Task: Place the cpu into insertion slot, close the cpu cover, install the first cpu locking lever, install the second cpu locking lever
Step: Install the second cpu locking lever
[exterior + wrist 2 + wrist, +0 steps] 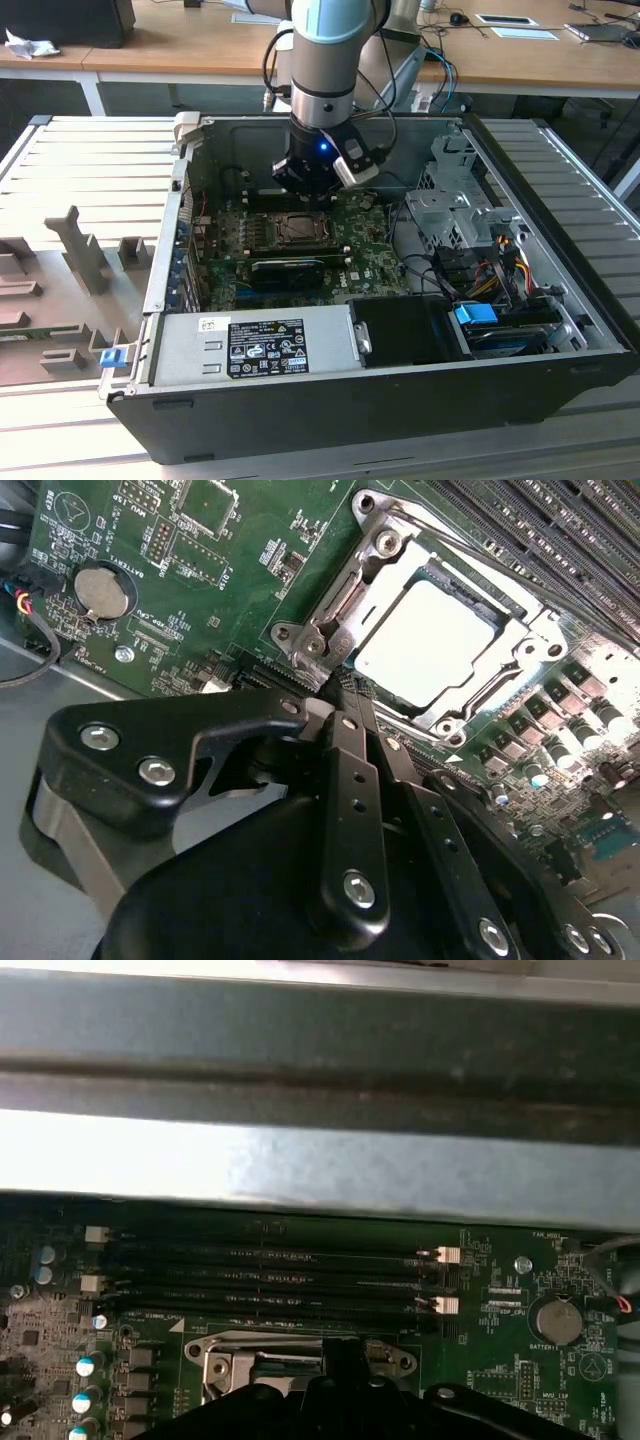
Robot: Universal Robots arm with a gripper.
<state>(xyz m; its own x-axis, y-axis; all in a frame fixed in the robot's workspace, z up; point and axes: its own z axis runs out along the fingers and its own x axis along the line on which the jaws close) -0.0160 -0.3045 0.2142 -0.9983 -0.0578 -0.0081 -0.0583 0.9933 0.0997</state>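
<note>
Inside the open computer case (420, 400), the pincer (340, 685) is hovering with its fingers pressed together, empty, its tips just at a corner of the cpu cover (330, 605). The cpu (425, 640) is sitting in the insertion slot (298, 230) under that lowered frame, on the green motherboard (240, 550).
</note>
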